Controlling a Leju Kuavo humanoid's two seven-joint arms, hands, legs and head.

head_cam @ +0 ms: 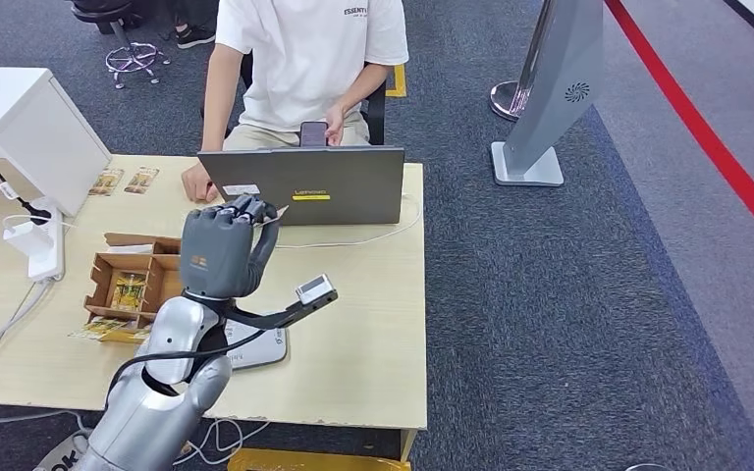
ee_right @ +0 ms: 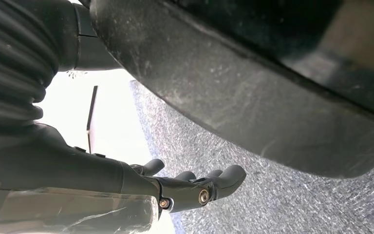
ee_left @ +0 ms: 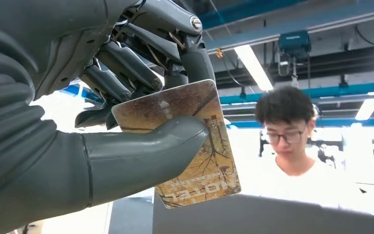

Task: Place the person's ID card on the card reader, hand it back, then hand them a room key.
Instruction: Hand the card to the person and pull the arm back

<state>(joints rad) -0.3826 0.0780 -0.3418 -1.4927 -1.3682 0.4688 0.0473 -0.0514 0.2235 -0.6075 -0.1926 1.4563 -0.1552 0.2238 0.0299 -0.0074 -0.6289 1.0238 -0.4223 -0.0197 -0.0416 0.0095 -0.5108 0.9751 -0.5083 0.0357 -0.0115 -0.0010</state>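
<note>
The left robot hand (head_cam: 221,245) is raised over the tabletop (head_cam: 353,343), just in front of the closed side of the laptop (head_cam: 304,184), and pinches a room key (ee_left: 185,141) between its thumb and fingers (ee_left: 126,63). In the left wrist view the key is a brown card printed with a tree pattern and the word HOTEL, tilted, with the thumb pressed across its face and the fingers behind its upper edge. In the head view just a pale sliver of the key (head_cam: 273,213) shows past the fingertips, close to the laptop's near edge.

A person (head_cam: 304,69) in a white shirt sits behind the laptop, one hand (head_cam: 196,183) resting on the tabletop beside the laptop's left end, the other holding a phone (head_cam: 313,133) above it.

Nearer the robot than the laptop, a card reader (head_cam: 265,348) lies flat, partly hidden by the left arm. Left of the laptop and closer to the robot stands an open cardboard box (head_cam: 128,280) holding more brown cards. Two further cards (head_cam: 124,181) lie left of the laptop near a white box (head_cam: 29,128).

The right robot hand (ee_right: 195,187) hangs over grey carpet (ee_right: 272,195), its fingers loosely apart and holding nothing.
</note>
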